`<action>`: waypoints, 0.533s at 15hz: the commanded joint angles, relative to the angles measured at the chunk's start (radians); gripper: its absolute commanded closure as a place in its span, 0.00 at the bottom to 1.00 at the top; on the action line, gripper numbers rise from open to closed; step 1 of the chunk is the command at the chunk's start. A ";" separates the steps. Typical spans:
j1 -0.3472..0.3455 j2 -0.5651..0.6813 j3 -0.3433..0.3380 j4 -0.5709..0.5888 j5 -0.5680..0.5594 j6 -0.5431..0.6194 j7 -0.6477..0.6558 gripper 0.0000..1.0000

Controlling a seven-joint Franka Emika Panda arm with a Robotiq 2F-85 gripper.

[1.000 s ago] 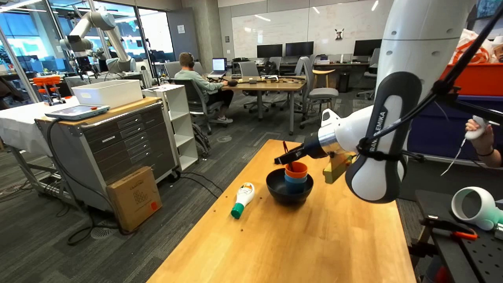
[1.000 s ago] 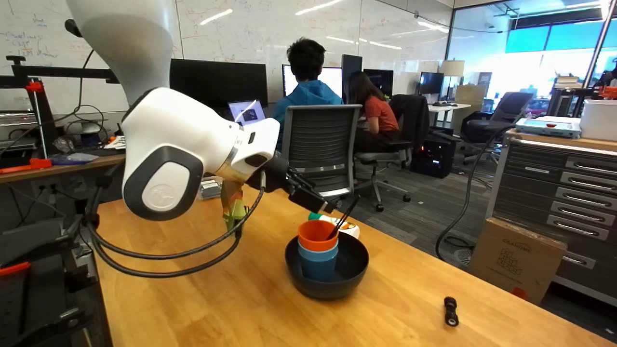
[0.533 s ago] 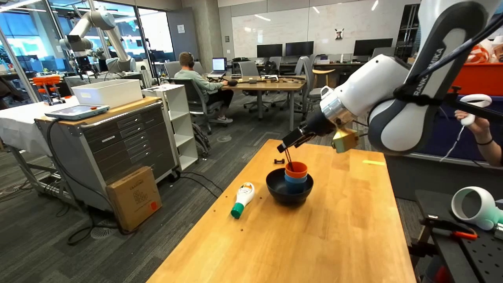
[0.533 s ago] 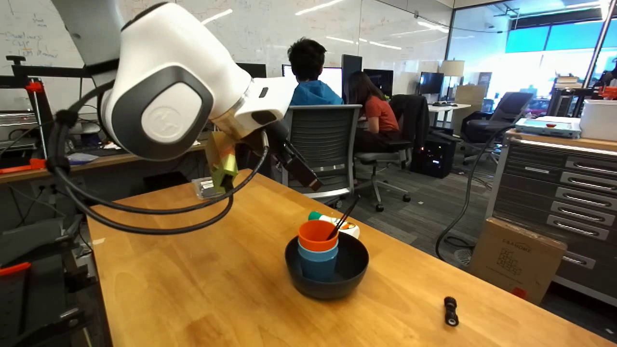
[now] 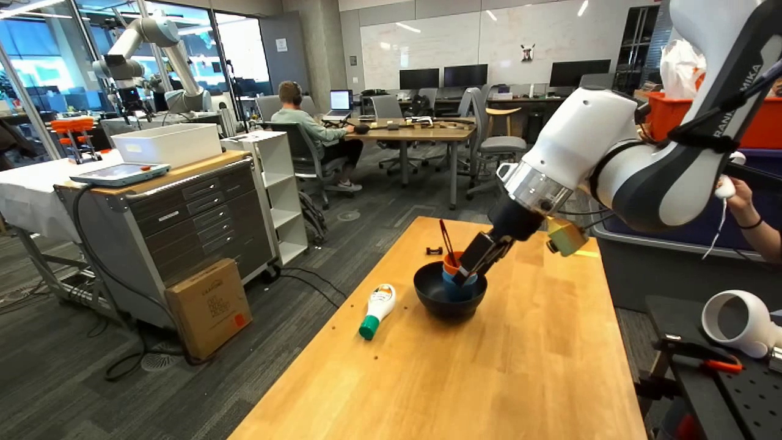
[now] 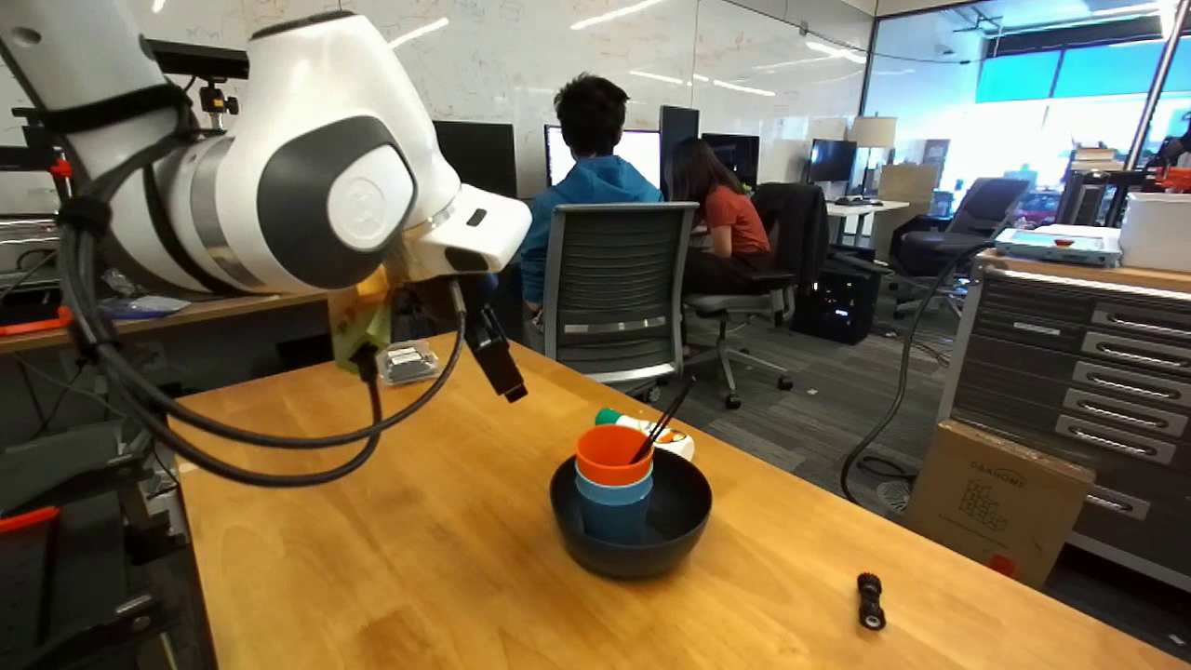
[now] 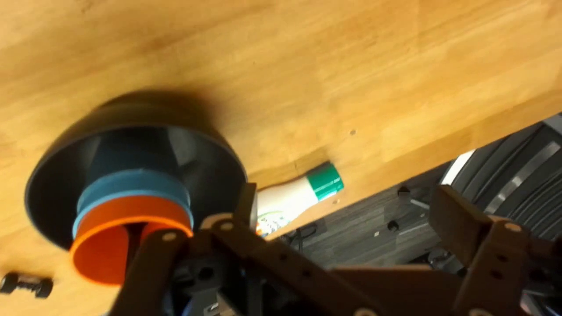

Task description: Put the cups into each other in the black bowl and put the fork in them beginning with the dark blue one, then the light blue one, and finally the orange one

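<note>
In both exterior views the black bowl [image 6: 633, 564] stands on the wooden table with the cups stacked upright inside it. Lowest is the dark blue cup [image 6: 612, 527], then the light blue cup [image 6: 614, 493], and the orange cup [image 6: 609, 471] sits on top. The dark fork [image 6: 668, 417] leans in the orange cup, its upper part sticking out past the rim. My gripper [image 6: 507, 386] hangs above the table, apart from the stack. From the wrist, the gripper [image 7: 351, 210] is wide open with nothing between its fingers, and the bowl [image 7: 210, 171] lies off to one side.
A white bottle with a green cap [image 5: 380, 305] lies beside the bowl near the table edge. A small black wheeled piece [image 6: 870, 600] rests on the table. Farther back sits a clear plastic box [image 6: 408, 361]. A grey chair [image 6: 619, 288] stands close to the table.
My gripper has drawn away from the fork and the stack, first rising, then sinking lower and back toward the arm's side. The bowl, cups and fork have stayed in place.
</note>
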 commanded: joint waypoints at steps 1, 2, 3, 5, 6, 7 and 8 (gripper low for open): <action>-0.268 0.208 0.245 0.018 -0.064 -0.130 -0.067 0.00; -0.339 0.265 0.318 0.014 -0.019 -0.197 -0.130 0.00; -0.410 0.322 0.393 0.012 0.042 -0.280 -0.209 0.00; -0.279 0.171 0.289 -0.035 0.227 -0.202 -0.293 0.00; -0.315 0.200 0.325 -0.037 0.296 -0.221 -0.361 0.00; -0.304 0.204 0.307 -0.039 0.350 -0.209 -0.414 0.00; -0.283 0.202 0.287 -0.039 0.375 -0.197 -0.437 0.00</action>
